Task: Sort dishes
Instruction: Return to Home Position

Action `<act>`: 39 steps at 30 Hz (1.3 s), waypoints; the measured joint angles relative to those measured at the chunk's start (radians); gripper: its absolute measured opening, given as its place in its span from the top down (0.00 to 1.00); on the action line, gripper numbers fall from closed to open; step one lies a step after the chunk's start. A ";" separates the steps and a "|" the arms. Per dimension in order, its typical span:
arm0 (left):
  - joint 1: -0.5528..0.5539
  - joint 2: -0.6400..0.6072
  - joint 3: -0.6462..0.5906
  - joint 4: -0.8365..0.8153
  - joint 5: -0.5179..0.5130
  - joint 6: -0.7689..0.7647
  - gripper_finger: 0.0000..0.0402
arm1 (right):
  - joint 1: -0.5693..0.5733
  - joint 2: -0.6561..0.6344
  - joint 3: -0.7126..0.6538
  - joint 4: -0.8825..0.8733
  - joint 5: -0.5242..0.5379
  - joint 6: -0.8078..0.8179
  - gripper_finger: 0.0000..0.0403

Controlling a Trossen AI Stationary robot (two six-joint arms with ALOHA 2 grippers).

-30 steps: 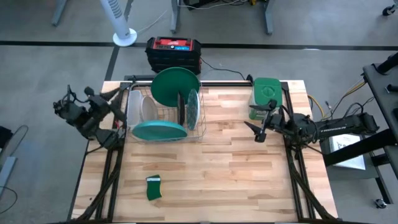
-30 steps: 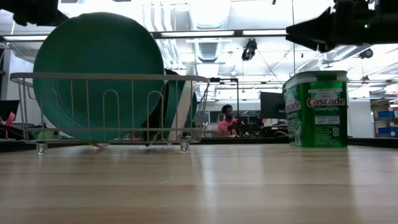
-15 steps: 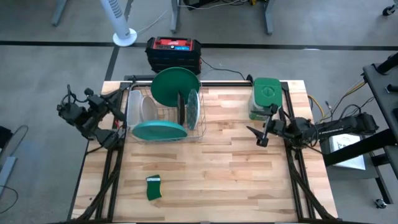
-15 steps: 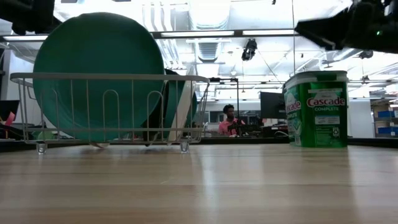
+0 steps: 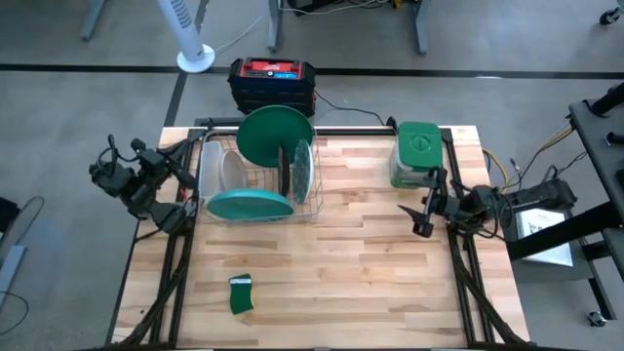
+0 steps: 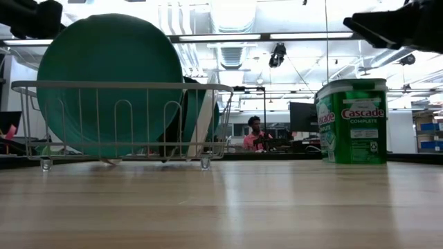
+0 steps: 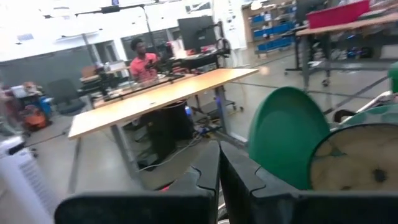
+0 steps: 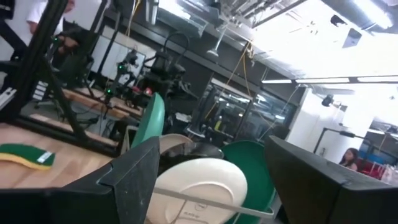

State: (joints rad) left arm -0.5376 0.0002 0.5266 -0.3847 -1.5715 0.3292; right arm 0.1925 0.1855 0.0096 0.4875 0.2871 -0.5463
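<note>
**R arm backing off, dishes racked**

Right, vs 1 s ago: the right gripper point(image 5: 423, 205) has slid back toward the right edge of the table point(image 5: 341, 263), near the green canister point(image 5: 419, 151). In the low view its dark shape has shrunk into the top right corner. Its fingers are spread wide w/ nothing between them. The left gripper point(image 7: 218, 152) has drifted a touch outward and sits at the table's left edge, just beside the wire rack point(image 6: 124, 86). Its fingers are pressed together, empty. Dishes haven't moved.

All four plates are in the rack at the table's back left:
- dark green plate point(image 5: 276, 135): matte, round, upright at the back.
- teal plate point(image 5: 249, 204): smooth, leaning across the front.
- whitish plate point(image 5: 230, 168): translucent, left side.
- patterned glassy plate point(image 5: 303, 168): on edge, right side.

The rack is thin white wire w/ looped dividers. The table is pale wood strips. The green sponge point(image 5: 241, 293) lies alone near the front, well apart.

Only the low view shows the canister's "Cascade" label. From there the teal disc hides the whitish plate. The left wrist view picks up speckling on the whitish plate, and the right wrist view shows the sponge's yellow layer.
</note>
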 joint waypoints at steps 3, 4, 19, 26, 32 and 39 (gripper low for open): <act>0.046 0.000 0.000 -0.071 0.000 -0.052 1.00 | 0.000 -0.069 0.000 -0.082 0.001 0.010 0.32; 0.062 0.000 0.000 -0.107 0.000 -0.099 1.00 | 0.000 -0.089 0.000 -0.103 0.001 0.011 0.33; 0.092 0.158 -0.108 -0.066 0.025 -0.605 1.00 | -0.001 -0.176 0.000 -0.138 0.003 0.031 0.32; 0.344 0.246 -0.182 -0.069 0.003 -0.705 1.00 | -0.001 -0.177 0.000 -0.109 0.003 0.055 0.34; 0.623 0.342 -0.158 0.181 0.173 -0.440 1.00 | -0.001 -0.174 0.000 -0.111 0.003 0.091 0.37; 1.035 0.418 -0.114 0.326 0.332 -0.064 1.00 | -0.001 -0.174 0.000 -0.109 0.003 0.127 0.40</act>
State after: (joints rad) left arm 0.4970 0.4184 0.4129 -0.0590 -1.2400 0.2649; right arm 0.1917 0.0114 0.0097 0.3790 0.2901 -0.4193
